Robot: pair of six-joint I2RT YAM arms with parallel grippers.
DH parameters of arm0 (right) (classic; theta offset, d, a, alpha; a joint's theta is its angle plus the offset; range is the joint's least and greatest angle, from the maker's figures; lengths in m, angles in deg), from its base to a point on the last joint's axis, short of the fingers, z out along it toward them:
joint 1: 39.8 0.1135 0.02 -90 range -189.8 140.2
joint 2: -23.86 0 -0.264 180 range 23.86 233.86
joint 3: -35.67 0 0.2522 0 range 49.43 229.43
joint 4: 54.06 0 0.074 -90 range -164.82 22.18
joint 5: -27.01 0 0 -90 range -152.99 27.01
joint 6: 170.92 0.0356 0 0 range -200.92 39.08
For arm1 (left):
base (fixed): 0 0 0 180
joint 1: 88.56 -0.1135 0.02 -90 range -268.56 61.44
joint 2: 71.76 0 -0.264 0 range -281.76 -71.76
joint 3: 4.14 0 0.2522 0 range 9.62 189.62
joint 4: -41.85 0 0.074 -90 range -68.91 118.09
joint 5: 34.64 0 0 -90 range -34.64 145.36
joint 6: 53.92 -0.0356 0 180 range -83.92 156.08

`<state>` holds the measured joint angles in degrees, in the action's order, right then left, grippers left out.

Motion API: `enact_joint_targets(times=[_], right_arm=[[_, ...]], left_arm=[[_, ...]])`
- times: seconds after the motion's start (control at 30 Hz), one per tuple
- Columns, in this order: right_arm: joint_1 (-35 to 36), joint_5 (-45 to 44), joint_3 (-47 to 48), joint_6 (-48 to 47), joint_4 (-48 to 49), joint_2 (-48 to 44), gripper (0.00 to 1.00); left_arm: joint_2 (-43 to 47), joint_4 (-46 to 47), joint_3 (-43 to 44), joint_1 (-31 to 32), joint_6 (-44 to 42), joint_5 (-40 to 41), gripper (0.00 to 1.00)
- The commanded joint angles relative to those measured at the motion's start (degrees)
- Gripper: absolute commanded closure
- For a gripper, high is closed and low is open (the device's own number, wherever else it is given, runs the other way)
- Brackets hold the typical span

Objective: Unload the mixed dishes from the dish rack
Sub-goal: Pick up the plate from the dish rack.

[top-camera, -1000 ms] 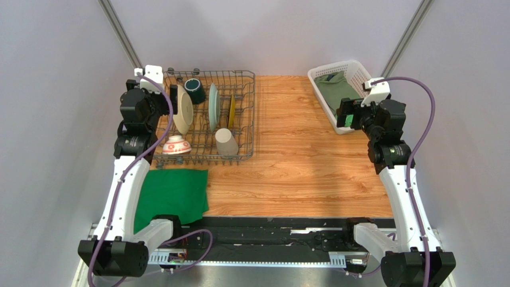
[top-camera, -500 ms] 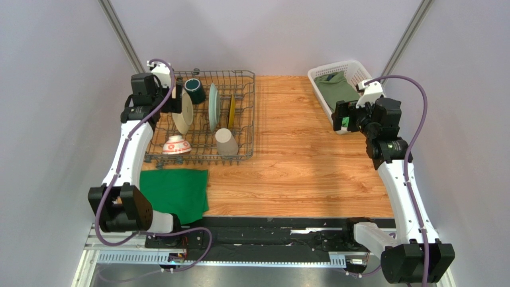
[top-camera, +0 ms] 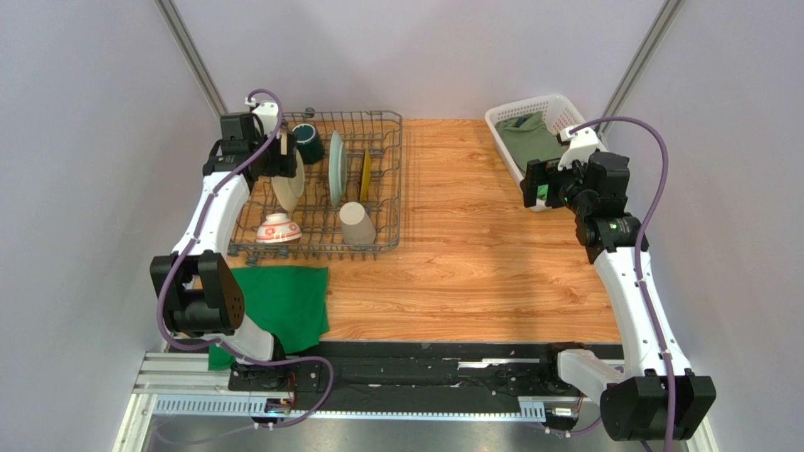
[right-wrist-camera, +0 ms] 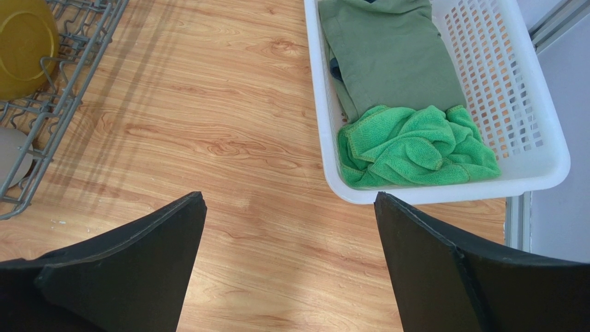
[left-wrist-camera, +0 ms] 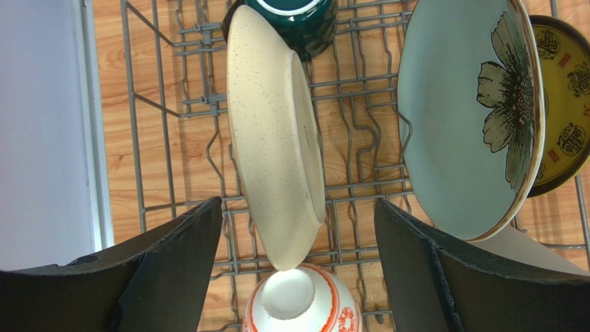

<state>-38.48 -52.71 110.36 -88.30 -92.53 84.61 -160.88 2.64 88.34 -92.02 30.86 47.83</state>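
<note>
rack (top-camera: 316, 250) on counter's (top-camera: 491, 264) left: red-patterned bowl (top-camera: 277, 228) and beige cup (top-camera: 357, 224) in front, speckled cream bowl (left-wrist-camera: 273, 138), teal plate (left-wrist-camera: 460, 124) and yellow plate (left-wrist-camera: 564, 104) on edge behind, green mug (left-wrist-camera: 294, 21) at back. left gripper (left-wrist-camera: 298, 207) wide, flanking cream bowl. right gripper (right-wrist-camera: 289, 200) wide above counter by basket (right-wrist-camera: 443, 192).

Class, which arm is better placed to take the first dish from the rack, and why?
Left. The left gripper hangs open right over the cream bowl in the rack. The right gripper, also open, is over the table by the basket.

Pale grey walls (top-camera: 425, 47) enclose a wooden table (top-camera: 472, 264) under soft, even light.
</note>
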Motion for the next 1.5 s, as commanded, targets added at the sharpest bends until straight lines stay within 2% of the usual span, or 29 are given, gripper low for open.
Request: enact_joint_targets(times=[0.0, 0.47, 0.6, 1.03, 1.47], right_arm=[[0.1, 1.8, 1.3, -0.8, 1.5, -1.7, 0.01], [0.1, 1.8, 1.0, -1.6, 1.6, 0.2, 0.01], [0.1, 2.2, 0.9, -1.7, 1.6, 0.5, 0.01], [0.1, 1.4, 0.9, -2.2, 1.6, 2.0, 0.01], [0.1, 1.2, 0.9, -2.6, 1.5, 2.8, 0.01]], left_arm=[[-2.1, 2.0, 2.0, -0.2, 1.0, -1.8, 0.12], [-5.2, 4.9, 1.4, -0.2, 1.3, 3.1, 0.25], [-5.3, 6.8, 0.4, -0.2, 1.5, 5.2, 0.25], [-9.3, 9.3, 0.5, -0.1, 2.4, 4.6, 0.33], [-9.8, 9.5, 0.4, -0.1, 3.0, 1.8, 0.60]])
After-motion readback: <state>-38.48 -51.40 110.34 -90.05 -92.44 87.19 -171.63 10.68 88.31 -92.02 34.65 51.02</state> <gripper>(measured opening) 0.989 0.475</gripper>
